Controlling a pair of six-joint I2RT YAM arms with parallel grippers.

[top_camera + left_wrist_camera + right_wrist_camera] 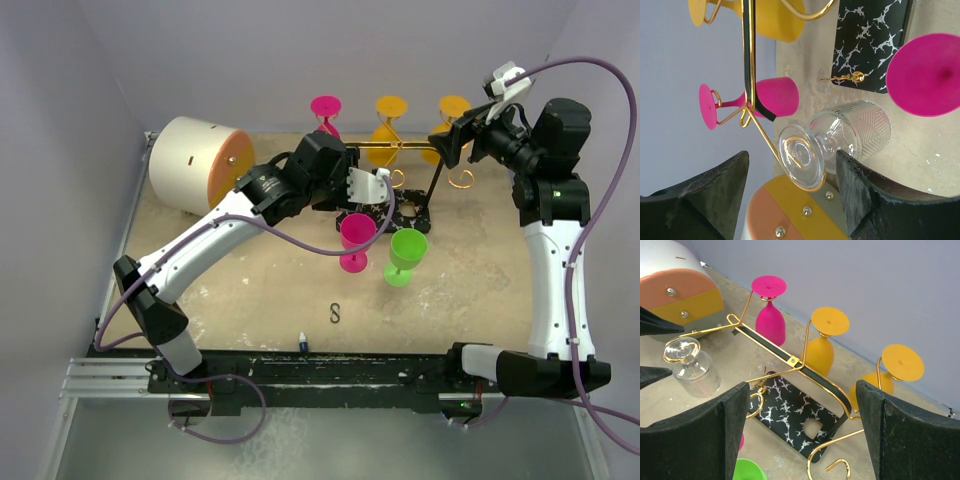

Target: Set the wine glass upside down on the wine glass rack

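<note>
Left tool gapes before ribbed clear wine glass.

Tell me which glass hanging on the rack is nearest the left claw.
The clear ribbed glass, on the rack's end hook before the left claw; the pink glass and two orange glasses hang farther along.

No legible text or markings
</note>
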